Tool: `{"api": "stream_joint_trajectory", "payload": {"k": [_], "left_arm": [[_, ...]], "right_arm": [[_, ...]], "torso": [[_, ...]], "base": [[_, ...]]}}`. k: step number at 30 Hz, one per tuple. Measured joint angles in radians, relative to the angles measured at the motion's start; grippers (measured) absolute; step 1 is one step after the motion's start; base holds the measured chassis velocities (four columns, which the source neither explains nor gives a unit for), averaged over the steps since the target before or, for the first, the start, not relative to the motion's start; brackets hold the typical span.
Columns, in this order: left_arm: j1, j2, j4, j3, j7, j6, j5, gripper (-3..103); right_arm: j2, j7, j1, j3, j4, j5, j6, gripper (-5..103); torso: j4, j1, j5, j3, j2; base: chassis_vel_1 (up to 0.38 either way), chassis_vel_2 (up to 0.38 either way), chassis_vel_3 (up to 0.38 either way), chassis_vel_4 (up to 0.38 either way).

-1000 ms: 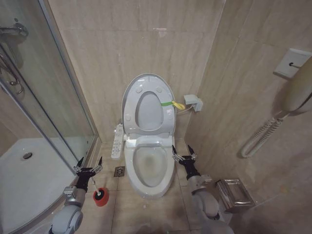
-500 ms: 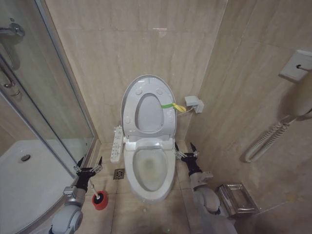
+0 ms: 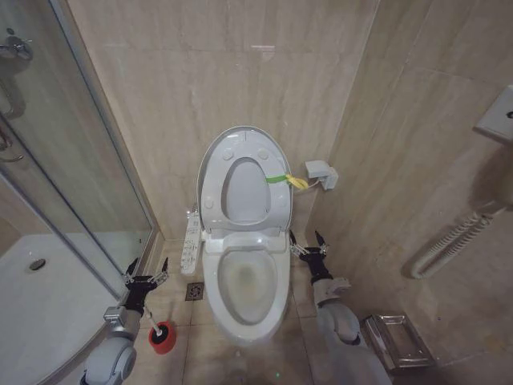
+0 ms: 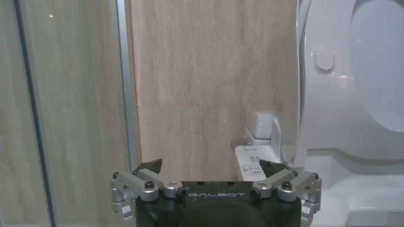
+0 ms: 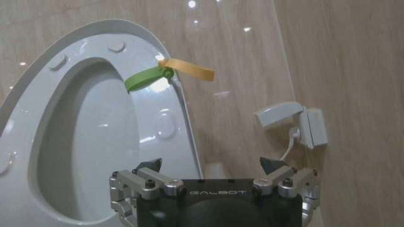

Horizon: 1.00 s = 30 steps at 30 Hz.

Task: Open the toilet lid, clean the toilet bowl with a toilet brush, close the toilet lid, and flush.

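Note:
The toilet lid (image 3: 240, 172) stands raised against the back wall, a green-yellow strap (image 3: 284, 180) at its edge. Below it the toilet bowl (image 3: 244, 281) is uncovered. The toilet brush (image 3: 162, 337) sits in its red holder on the floor left of the bowl. My left gripper (image 3: 144, 273) hangs open just above the holder, holding nothing. To the right of the bowl, my right gripper (image 3: 309, 245) is open too. The left wrist view has the left gripper (image 4: 211, 170) facing the wall left of the lid. The right gripper (image 5: 211, 166) faces the lid (image 5: 94, 127) and strap (image 5: 161, 75).
A long white button panel (image 3: 191, 237) hangs left of the seat, with a floor drain (image 3: 195, 290) below it. A glass shower door (image 3: 72, 160) and shower tray (image 3: 40, 305) bound the left side. On the right are a wall outlet (image 3: 321, 174) and a metal box (image 3: 397, 341).
The whole head view has shifted, so the camera has moved. The right gripper has edged forward beside the bowl. Both grippers remain open and the lid is still raised.

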Motion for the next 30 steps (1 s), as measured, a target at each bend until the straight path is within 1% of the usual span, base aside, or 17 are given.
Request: {"api": "stream_joint_trajectory", "payload": {"k": [13, 21, 30], "left_arm": [[0.0, 0.0, 0.0, 0.0, 0.0, 0.0, 0.0, 100], [0.0, 0.0, 0.0, 0.0, 0.0, 0.0, 0.0, 100], [0.0, 0.0, 0.0, 0.0, 0.0, 0.0, 0.0, 100]], "right_arm": [[-0.004, 0.051, 0.066, -0.022, -0.038, -0.012, 0.002, 100], [-0.015, 0.073, 0.166, -0.025, -0.14, 0.004, 0.002, 100], [-0.033, 0.077, 0.271, -0.029, -0.205, 0.033, 0.002, 100]], "torso": [[0.0, -0.001, 0.0001, 0.0, 0.0], [0.0001, -0.001, 0.0003, 0.0, 0.0], [0.0001, -0.001, 0.0003, 0.0, 0.0]], "base": [[0.0, 0.0, 0.0, 0.0], [0.0, 0.0, 0.0, 0.0], [0.0, 0.0, 0.0, 0.0]]}}
